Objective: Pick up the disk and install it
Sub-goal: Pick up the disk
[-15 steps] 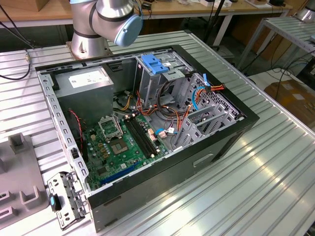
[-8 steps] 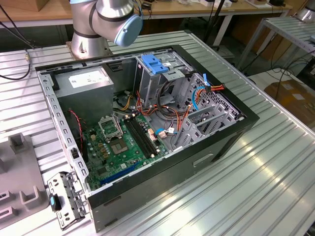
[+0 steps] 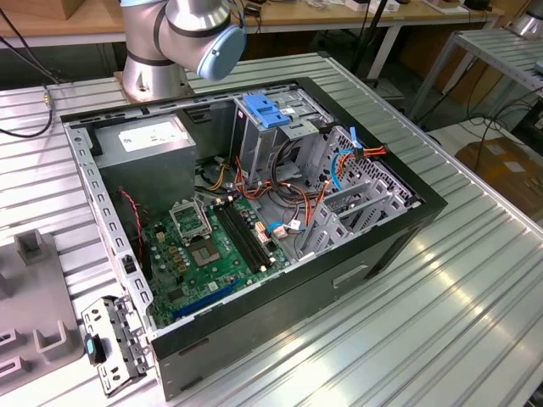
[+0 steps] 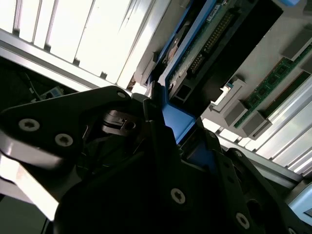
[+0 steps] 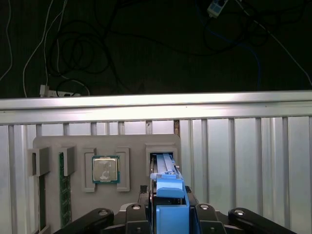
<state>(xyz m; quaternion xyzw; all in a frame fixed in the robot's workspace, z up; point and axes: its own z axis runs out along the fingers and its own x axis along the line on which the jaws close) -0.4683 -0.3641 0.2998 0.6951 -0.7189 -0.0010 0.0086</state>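
Observation:
The disk (image 5: 169,187) stands on edge in a slot of the grey parts tray (image 5: 131,144), its bright blue carrier frame facing the camera. My gripper (image 5: 170,207) straddles it, with a dark finger pressed against each side of the blue frame. In the second wrist view the disk (image 4: 195,48) shows edge-on, with its dark body, green circuit board and connector, and the gripper (image 4: 163,119) is shut on the blue frame end. The open computer case (image 3: 407,216) lies on the table in the exterior view.
The tray also holds a processor (image 5: 106,169) and a memory stick (image 5: 63,187). In the case, a light blue latch piece (image 3: 266,111) tops the drive cage (image 3: 356,199), with cables and the motherboard (image 3: 212,246) nearby. A side bracket (image 3: 114,343) lies by the case.

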